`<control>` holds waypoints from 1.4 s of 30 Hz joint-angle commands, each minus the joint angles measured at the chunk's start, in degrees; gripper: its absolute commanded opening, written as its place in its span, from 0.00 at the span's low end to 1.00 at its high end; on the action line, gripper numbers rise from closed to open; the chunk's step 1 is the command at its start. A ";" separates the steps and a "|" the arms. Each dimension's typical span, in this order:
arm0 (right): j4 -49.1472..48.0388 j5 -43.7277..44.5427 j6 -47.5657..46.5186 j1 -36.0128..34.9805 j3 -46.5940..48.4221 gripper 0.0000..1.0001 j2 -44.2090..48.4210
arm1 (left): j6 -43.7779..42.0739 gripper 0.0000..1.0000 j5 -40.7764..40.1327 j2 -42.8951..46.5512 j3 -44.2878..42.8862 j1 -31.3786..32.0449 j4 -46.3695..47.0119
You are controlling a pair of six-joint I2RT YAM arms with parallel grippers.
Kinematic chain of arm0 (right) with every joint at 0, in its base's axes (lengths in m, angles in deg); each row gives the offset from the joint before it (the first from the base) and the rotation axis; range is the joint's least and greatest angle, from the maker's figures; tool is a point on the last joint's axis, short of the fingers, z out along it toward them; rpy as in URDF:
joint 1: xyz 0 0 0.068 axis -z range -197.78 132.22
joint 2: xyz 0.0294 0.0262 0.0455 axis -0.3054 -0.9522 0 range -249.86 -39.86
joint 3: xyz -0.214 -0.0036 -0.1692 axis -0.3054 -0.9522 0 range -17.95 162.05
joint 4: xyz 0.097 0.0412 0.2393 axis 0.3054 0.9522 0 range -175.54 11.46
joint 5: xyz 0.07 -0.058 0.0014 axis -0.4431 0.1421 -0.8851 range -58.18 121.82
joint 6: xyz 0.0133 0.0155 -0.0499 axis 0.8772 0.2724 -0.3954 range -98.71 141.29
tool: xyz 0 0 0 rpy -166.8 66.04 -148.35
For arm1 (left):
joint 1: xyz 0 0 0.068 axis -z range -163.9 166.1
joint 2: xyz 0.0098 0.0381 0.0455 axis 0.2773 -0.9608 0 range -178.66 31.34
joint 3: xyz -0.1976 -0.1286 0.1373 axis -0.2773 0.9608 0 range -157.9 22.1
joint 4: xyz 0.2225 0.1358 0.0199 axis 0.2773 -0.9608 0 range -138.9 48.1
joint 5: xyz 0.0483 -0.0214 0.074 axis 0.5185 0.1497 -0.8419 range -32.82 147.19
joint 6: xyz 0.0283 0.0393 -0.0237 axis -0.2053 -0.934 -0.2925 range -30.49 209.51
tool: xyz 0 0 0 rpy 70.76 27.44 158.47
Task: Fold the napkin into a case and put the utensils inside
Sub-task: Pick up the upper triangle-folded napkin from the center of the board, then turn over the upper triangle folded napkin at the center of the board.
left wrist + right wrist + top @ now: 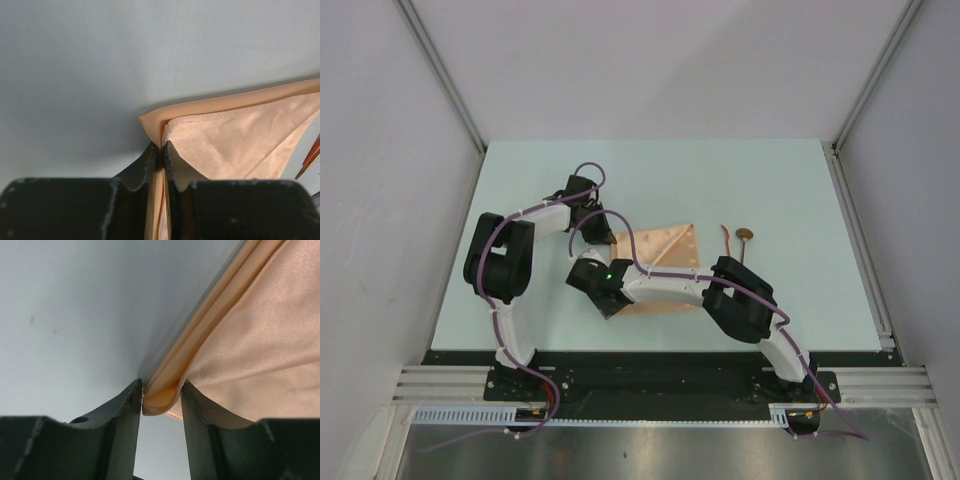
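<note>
Napkin (670, 245) corner is clamped between my left fingers (145, 167), my right fingers (125, 412) are closing on its folded edge, and the utensils (744, 236) lie just beside it.

napkin (670, 245) half under right arm (665, 285), utensils (312, 156) cropped

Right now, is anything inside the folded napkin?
Only cloth layers show at the folded edges of the napkin. The spoon and the stick lie bare on the table to its right, outside it. The right arm covers its near part, so that stretch cannot be checked.
</note>
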State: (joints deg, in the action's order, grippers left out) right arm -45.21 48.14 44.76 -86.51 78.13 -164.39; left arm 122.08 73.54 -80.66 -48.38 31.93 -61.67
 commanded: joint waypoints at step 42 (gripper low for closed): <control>-26.51 -46.18 5.96 1.85 11.41 0.00 7.99 | 8.29 0.00 -10.81 41.85 2.55 -20.75 -19.33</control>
State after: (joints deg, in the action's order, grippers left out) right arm -63.83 13.26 46.42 -82.67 83.00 -155.28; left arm 131.18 69.72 -46.89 -40.97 14.71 -75.73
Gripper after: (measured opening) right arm 0.021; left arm 0.009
